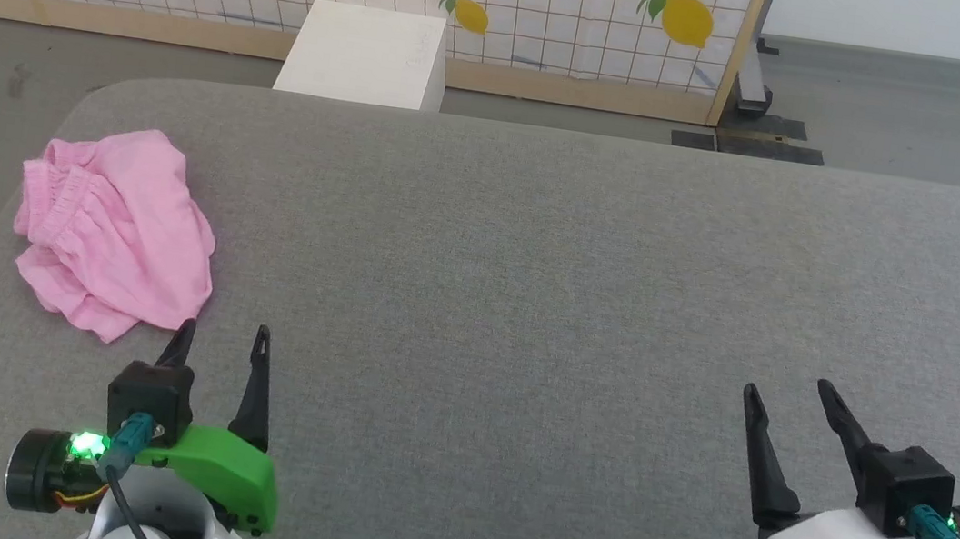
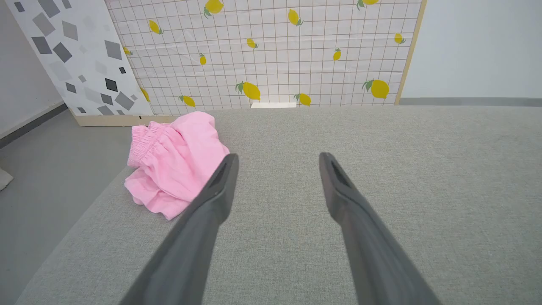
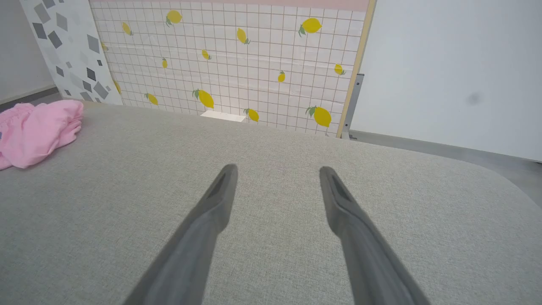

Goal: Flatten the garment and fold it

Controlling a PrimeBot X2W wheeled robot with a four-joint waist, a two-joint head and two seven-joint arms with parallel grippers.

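The pink shorts (image 1: pixel 113 234) lie bunched by the left edge of the grey padded surface (image 1: pixel 535 267), just beyond the left gripper (image 1: pixel 225 328), whose jaws stand wide and empty. The right gripper (image 1: pixel 786 388), equally wide and empty, is well apart at the near right. A leftward nudge could slide the shorts off that edge; a pinch into the heap may catch several layers.

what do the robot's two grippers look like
Each has two long black jaws tapering to points, a black block and a teal plug with a dark cable. The left gripper has a green shell and a glowing green light; the right gripper a white shell.
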